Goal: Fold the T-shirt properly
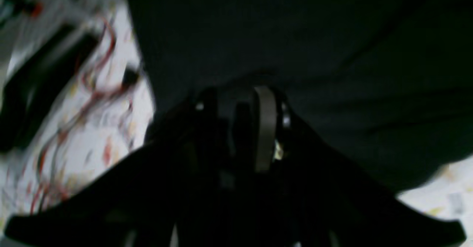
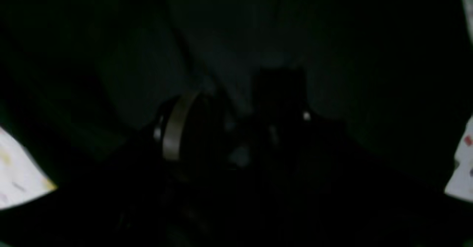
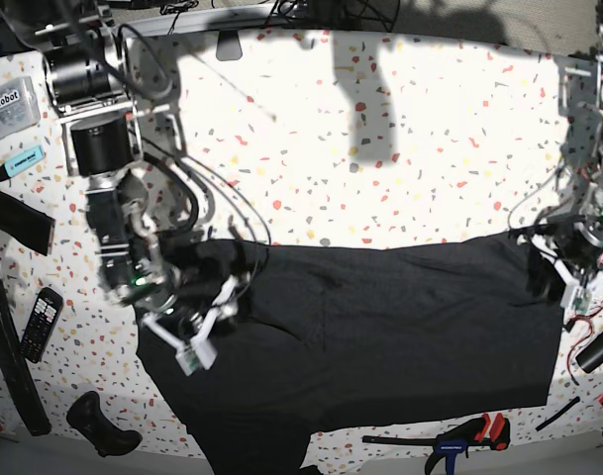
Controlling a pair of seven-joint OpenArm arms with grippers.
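Note:
The dark charcoal T-shirt (image 3: 400, 327) lies spread across the near half of the speckled table (image 3: 380, 129), plain side up, with its far edge pulled straight between the two arms. My left gripper (image 3: 551, 269) sits at the shirt's far right corner. In the left wrist view its jaws (image 1: 236, 95) are close together, with bunched dark fabric (image 1: 295, 36) at the tips. My right gripper (image 3: 217, 282) sits on a raised bunch at the far left of the shirt. The right wrist view is very dark: the gripper (image 2: 229, 102) is surrounded by fabric (image 2: 221, 36). No print shows.
At the table's left are a black remote (image 3: 41, 322), black tool shapes (image 3: 98, 424), a labelled box (image 3: 6, 104) and a blue marker (image 3: 22, 160). A clamp with orange and blue grips (image 3: 469, 435) lies at the front edge. Red cables (image 3: 588, 336) hang at the right.

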